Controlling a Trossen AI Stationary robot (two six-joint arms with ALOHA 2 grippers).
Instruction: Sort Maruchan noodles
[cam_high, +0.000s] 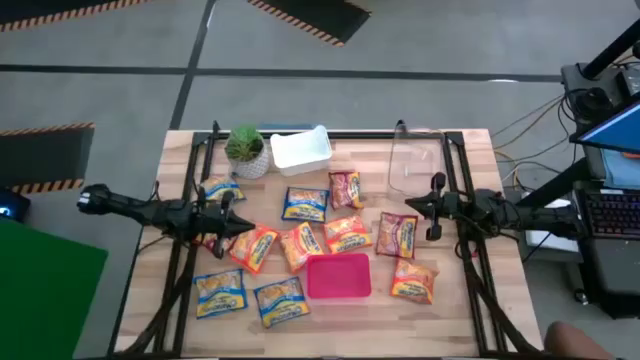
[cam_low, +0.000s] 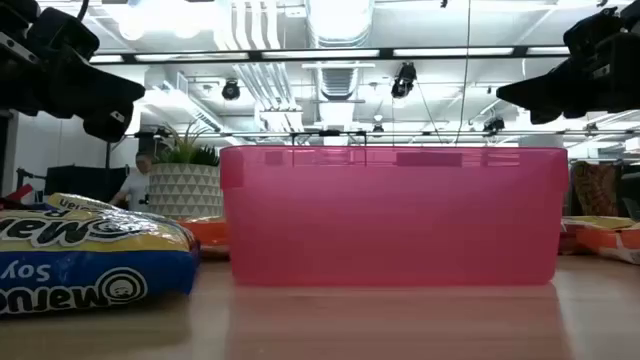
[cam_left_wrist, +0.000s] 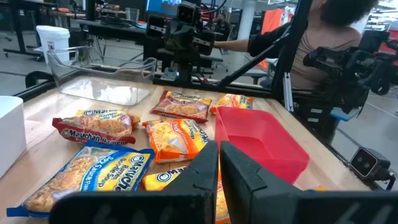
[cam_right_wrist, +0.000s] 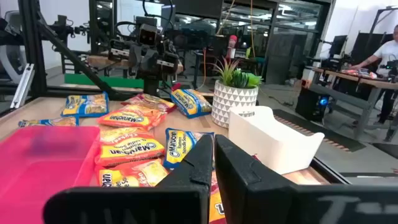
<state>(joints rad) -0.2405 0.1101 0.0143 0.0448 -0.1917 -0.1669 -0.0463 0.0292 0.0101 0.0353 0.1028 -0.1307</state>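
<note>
Still scattered: crinkly plastic Maruchan noodle packets (cam_high: 300, 243) around pink plastic bin (cam_high: 338, 276).
Left gripper (cam_high: 236, 226) at nine o'clock, right gripper (cam_high: 412, 208) at three o'clock, fingers closed, empty.

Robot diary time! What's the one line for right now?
left hand: shut, above noodles | right hand: shut, above packets | pink bin: empty | noodles: unsorted

Pink bin (cam_high: 338, 276), white bin (cam_high: 300, 149), seemingly clear bin (cam_high: 415, 160), potted plant (cam_high: 245, 150).

Noodle packets (cam_high: 300, 245) lie around the pink bin (cam_high: 338, 276), white bin (cam_high: 300, 149) behind.
</note>
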